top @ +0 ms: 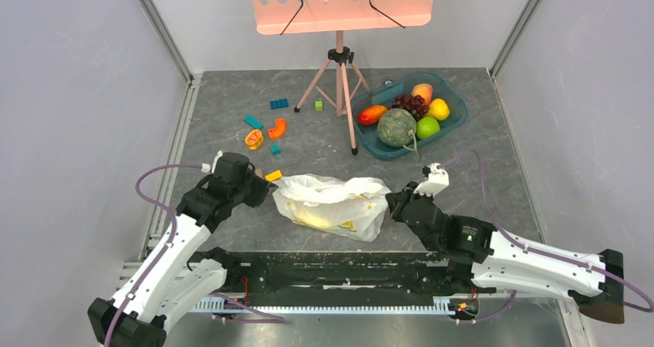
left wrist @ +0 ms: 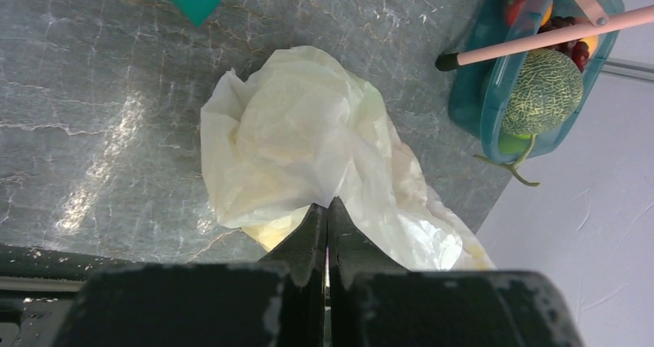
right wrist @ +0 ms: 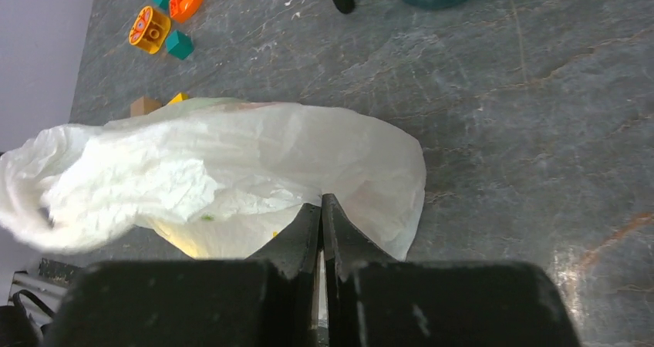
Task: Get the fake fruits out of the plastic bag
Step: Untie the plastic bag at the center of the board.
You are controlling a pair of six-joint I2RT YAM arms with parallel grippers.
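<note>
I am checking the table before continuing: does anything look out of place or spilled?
Small toy blocks lie scattered on the table left of the tripod. The melon stem hangs over the blue bin rim. Nothing looks spilled.

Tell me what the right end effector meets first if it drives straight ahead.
The plastic bag. The right end effector is shut, its tips at the bag's edge, seemingly pinching the film. Pushing on would only press deeper into the bag; what lies inside along that line is unclear.
</note>
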